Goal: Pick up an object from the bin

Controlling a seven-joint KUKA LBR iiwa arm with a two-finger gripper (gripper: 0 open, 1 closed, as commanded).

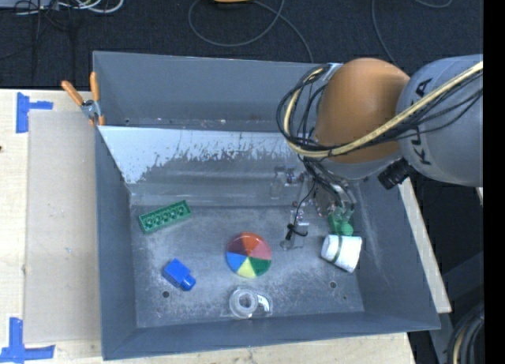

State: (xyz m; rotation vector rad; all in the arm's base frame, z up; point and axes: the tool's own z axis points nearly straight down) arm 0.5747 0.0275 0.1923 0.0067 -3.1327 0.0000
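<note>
I judge the pick not yet made: nothing is lifted, and choosing, closing and raising are all left to do. Every thing lies on the floor of the grey metal bin [197, 102], its sheet dull and speckled with scratches. At 9 o'clock from the bin's middle lies a flat green brick [164, 216], long, with a row of studs. At 7 o'clock sits a small blue block [179, 274], hard-edged, plastic by its look. At 6 o'clock, near the front wall, lies a clear ring [248, 303], see-through like a tape roll. Just at its 12 o'clock rests a round disc [248, 256] in coloured wedges, smooth and flat. The gripper [304, 227] hangs low at the bin's 3 o'clock, over bare floor between the disc and a stubby white cylinder [342, 250] at its 4 o'clock. I cannot tell whether it is spread or pressed together.
</note>
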